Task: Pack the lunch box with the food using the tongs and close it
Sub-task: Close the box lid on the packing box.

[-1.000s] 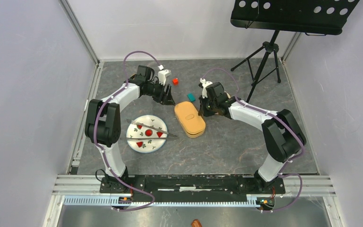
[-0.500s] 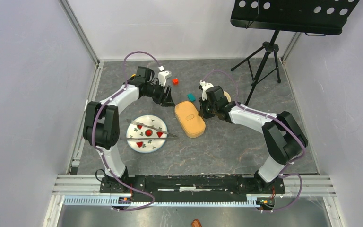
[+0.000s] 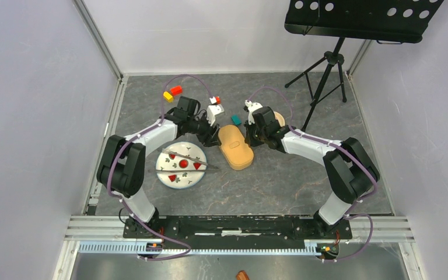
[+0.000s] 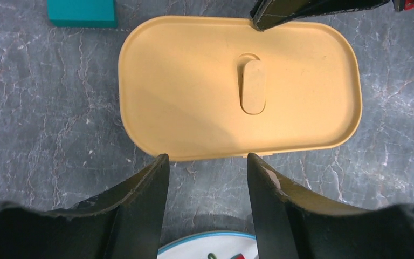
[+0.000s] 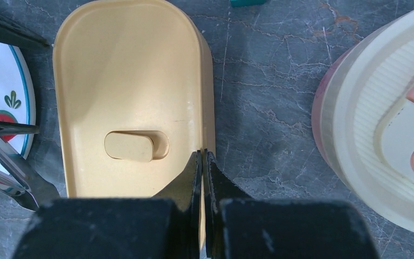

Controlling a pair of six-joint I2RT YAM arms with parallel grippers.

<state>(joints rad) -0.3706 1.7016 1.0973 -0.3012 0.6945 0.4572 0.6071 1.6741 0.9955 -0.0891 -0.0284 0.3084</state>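
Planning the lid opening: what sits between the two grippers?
The closed tan lunch box, between the left gripper and right gripper, clearest in the top view.

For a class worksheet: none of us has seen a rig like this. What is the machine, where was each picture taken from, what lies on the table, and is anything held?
Two robot arms are bolted to the near edge of the table, each ending in a two-finger gripper. The wide picture comes from a fixed camera above; the close-ups come from a camera on each wrist. On the table lie a closed tan lunch box, a plate with printed red watermelon wedges and metal tongs across it, and a teal block. The left gripper is open beside the box; the right gripper is shut at its opposite side. Neither holds anything.
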